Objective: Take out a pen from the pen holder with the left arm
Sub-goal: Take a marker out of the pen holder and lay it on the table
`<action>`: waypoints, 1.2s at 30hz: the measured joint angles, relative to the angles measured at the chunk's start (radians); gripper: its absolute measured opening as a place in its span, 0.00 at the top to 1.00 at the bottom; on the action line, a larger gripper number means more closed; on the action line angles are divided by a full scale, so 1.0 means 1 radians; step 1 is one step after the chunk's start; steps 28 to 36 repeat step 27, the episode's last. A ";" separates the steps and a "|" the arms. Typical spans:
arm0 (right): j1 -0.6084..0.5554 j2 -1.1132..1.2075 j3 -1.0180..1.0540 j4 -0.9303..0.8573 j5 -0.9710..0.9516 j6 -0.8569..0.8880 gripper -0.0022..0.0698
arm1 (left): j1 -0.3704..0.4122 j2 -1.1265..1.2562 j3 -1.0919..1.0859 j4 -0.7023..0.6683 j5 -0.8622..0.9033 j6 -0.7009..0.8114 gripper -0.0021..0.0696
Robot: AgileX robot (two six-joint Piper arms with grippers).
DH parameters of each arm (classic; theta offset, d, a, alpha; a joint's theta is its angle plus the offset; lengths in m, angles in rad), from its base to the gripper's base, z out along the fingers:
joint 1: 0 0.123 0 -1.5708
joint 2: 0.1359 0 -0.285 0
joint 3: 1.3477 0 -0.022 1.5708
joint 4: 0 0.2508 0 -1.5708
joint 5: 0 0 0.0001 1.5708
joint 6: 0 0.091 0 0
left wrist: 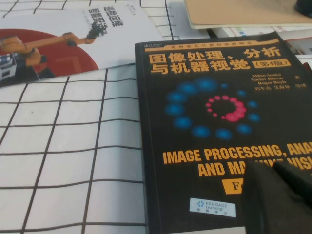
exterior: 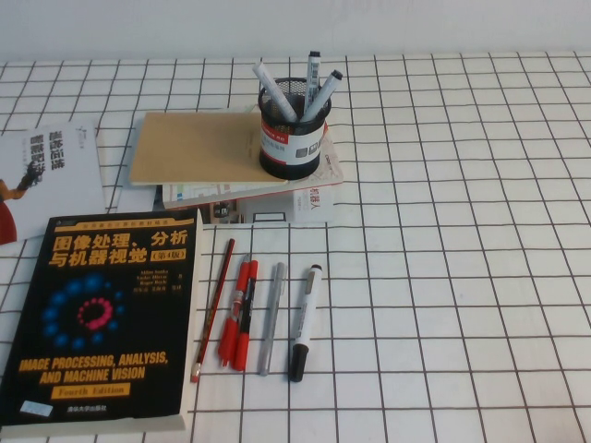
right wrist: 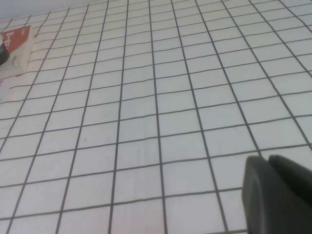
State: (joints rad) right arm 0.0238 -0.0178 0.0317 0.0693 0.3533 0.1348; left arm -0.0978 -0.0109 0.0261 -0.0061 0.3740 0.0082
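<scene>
The left hand (left wrist: pixel 272 170) is hovering over the black book (left wrist: pixel 214 122), pressed together — the right hand (right wrist: pixel 267 163), also closed, is hanging above the table (right wrist: pixel 146 122). Pens (exterior: pixel 314 78) are standing in the pen holder (exterior: pixel 294 138) on a book stack (exterior: pixel 212 152).

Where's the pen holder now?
High view: the pen holder stands far centre on the book stack, behind the loose pens. Left gripper hovers over the black textbook, right gripper over tablecloth.

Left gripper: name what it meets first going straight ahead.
Probably the cover of the black textbook, close beneath the shut left gripper; depth unclear. The right gripper hangs over white checked tablecloth.
</scene>
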 joint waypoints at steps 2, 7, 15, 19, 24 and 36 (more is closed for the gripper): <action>0.000 0.000 0.000 0.000 0.000 0.000 0.99 | 0.000 0.000 0.000 0.000 0.000 0.000 0.97; 0.000 0.000 0.000 0.000 0.000 0.000 0.99 | 0.000 0.000 0.000 0.000 0.000 0.000 0.97; 0.000 0.000 0.000 0.000 0.000 0.000 0.99 | 0.000 0.000 0.000 -0.027 0.000 0.000 0.97; 0.000 0.000 0.000 0.000 0.000 0.000 0.99 | 0.000 0.000 0.000 -0.027 0.000 0.000 0.97; 0.000 0.000 0.000 0.000 0.000 0.000 0.99 | 0.000 0.000 0.000 -0.027 0.000 0.000 0.97; 0.000 0.000 0.000 0.000 0.000 0.000 0.99 | 0.000 0.000 0.000 -0.027 0.000 0.000 0.97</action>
